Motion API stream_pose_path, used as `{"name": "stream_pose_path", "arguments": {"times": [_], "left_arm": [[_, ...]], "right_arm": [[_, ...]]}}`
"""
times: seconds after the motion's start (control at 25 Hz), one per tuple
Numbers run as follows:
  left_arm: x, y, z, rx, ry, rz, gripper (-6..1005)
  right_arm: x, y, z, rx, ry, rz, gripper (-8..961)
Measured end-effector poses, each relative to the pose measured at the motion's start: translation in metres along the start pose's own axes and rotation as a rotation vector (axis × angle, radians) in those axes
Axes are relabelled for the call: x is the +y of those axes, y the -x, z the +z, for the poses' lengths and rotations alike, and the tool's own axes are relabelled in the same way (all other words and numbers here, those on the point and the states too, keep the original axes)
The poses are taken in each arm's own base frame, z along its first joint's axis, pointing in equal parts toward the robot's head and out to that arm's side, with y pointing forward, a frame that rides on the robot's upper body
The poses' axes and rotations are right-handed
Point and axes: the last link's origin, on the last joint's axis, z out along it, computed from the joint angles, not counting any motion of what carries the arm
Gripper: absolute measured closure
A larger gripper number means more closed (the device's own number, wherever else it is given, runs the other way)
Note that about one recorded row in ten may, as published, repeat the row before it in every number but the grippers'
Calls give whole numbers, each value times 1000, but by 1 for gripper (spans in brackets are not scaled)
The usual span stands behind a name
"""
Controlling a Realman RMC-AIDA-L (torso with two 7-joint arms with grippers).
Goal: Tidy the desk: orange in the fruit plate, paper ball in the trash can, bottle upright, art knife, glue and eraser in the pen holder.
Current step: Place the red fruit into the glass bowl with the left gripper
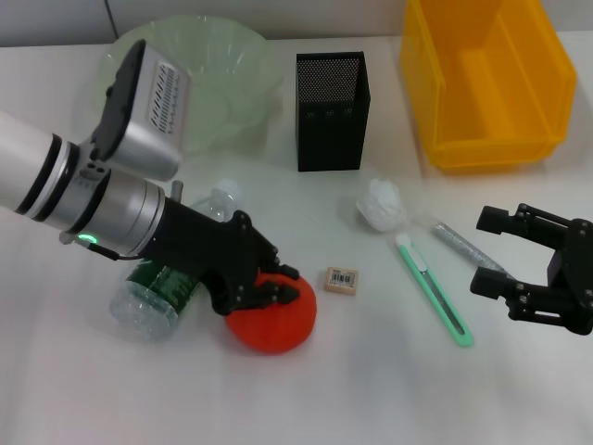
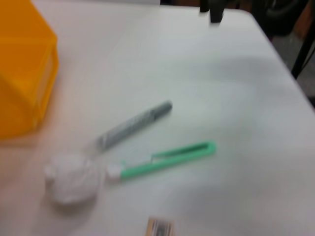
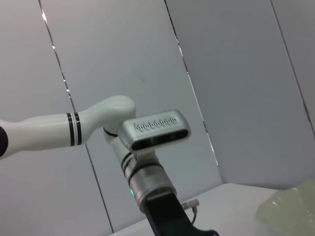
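1. Left gripper, lower left of the head view, has its black fingers closed around the round orange fruit on the white table
2. Right gripper, lower right, hangs spread wide, holding nothing

Bottle crowds orange on left; eraser near right; front table bare.
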Motion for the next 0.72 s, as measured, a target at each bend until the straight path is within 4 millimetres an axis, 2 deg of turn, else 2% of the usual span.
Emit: {"name": "stream_pose_path", "arguments": {"times": [0.08, 0.12, 0.16, 0.28, 0.32, 0.36, 0.44, 0.56, 0.72], "left_arm": [[1, -6, -4, 55, -2, -1, 829], [-1, -14, -12, 140, -28, -2, 837], [-1, -14, -12, 140, -28, -2, 846], [-12, -28, -38, 293, -140, 14, 861], [-23, -33, -57, 391, -248, 10, 864], [-23, -33, -57, 391, -248, 10, 868], [-43, -35, -80, 493, -414, -31, 875], [-71, -31, -99, 547, -628, -116, 885], [-105, -16, -101, 517, -853, -256, 884]], "right_arm": [[0, 0, 0, 1, -1, 0, 123], [0, 0, 0, 0, -2, -1, 123], [0, 0, 0, 0, -2, -1, 123], [-1, 1, 0, -1, -5, -3, 123], [-3, 1, 2, 1, -10, -5, 123], [-3, 1, 2, 1, -10, -5, 123], [-4, 0, 4, 2, -15, -5, 123], [-4, -1, 6, 1, -18, -2, 123], [-3, -5, 10, -11, -16, -4, 124]]}}
